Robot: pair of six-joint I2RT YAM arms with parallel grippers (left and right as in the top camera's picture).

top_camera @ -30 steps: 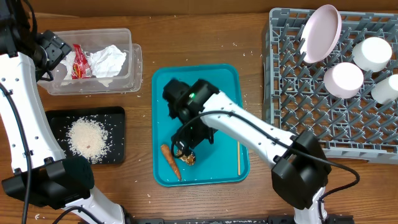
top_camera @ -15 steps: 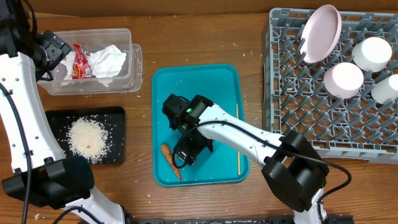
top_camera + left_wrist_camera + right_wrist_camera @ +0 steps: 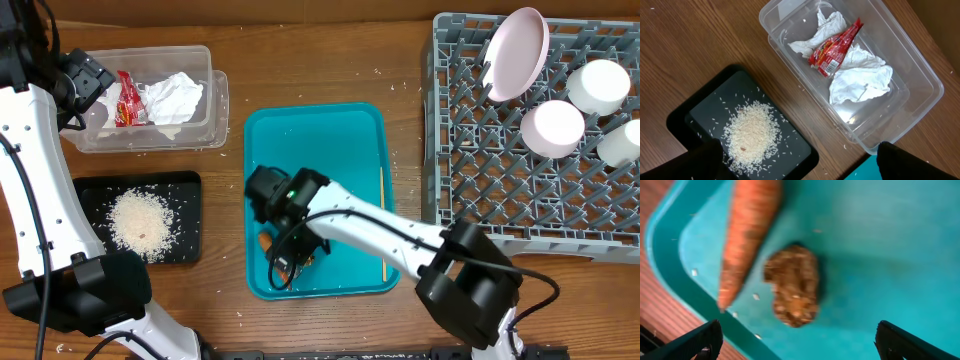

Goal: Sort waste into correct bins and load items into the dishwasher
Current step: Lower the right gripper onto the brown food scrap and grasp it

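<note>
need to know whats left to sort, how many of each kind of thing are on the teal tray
carrot: 1
brown food lump: 1
wooden stick: 1
total: 3

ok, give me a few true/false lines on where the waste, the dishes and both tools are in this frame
1. The carrot lies on the teal tray. True.
2. The right tool is shut on the brown food lump. False: it is open above the lump, gripping nothing.
3. The red wrapper is in the clear bin with crumpled tissue. True.
4. The pink plate stands in the dish rack. True.
5. The rice is in the dish rack. False: it is piled on the black tray.
6. The left tool holds the wrapper. False: it is open and empty.
</note>
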